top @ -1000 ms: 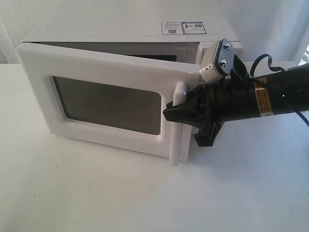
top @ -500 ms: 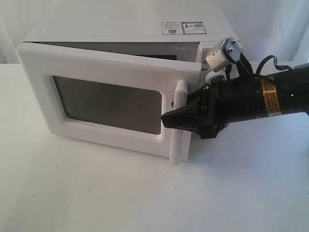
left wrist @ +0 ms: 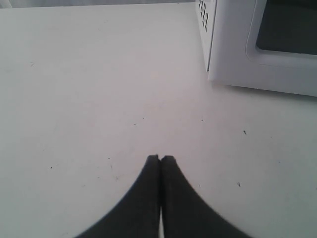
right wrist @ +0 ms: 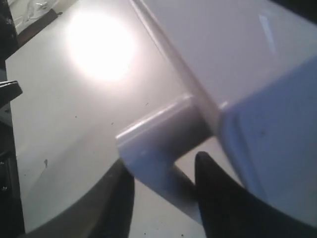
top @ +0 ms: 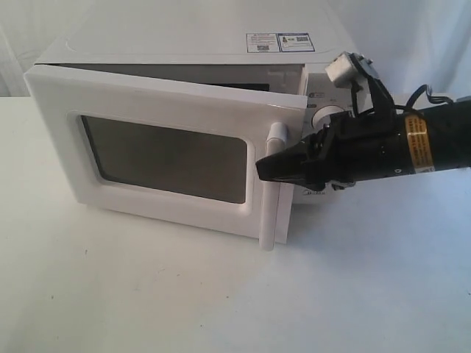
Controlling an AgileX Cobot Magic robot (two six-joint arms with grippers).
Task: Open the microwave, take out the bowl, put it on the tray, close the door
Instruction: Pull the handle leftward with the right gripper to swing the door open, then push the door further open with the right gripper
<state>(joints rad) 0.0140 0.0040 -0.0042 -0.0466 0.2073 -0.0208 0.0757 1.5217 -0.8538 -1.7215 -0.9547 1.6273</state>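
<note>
- Finding: a robot test station of the laboratory sort, staged rather than lived in.
- Work surface: a plain white table [top: 147, 294] with a matt top. The left wrist view shows small dark specks [left wrist: 244, 132] on it.
- Surround: a pale white backdrop [top: 412, 37] closes off the scene behind the table.
- Equipment: a black robot arm [top: 441, 136] bearing a yellow label [top: 417, 141] reaches in from the right of the exterior view.
- Instrumentation: a small white camera [top: 342, 68] is bracketed on top of that arm, and a black cable [top: 423, 92] loops behind it.
- Test item: one white microwave [top: 169, 44], with stickers [top: 280, 42] on its top, stands directly on the table.
</note>
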